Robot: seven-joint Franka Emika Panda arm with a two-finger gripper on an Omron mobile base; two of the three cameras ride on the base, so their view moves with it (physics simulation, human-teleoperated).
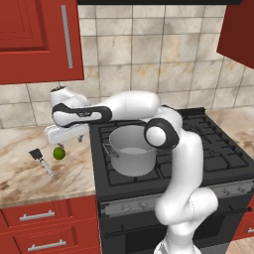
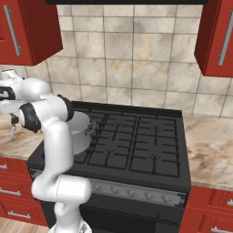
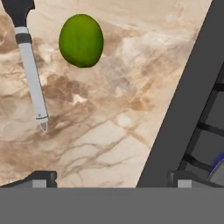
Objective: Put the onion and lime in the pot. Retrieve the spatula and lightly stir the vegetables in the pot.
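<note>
While my gripper (image 3: 109, 178) hangs above the marble counter (image 3: 105, 127) with fingers spread wide and grasping nothing, the lime (image 3: 81, 40) lies just beside the spatula (image 3: 29, 61) (both left of the stove (image 1: 208, 144)), and the pot (image 1: 130, 150) sits on a burner

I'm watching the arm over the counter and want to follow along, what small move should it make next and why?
Probably shift the open gripper over the lime and lower onto it. The lime lies free on the counter beside the spatula, off-centre from the fingertips, and the pot waits on the stove.
</note>
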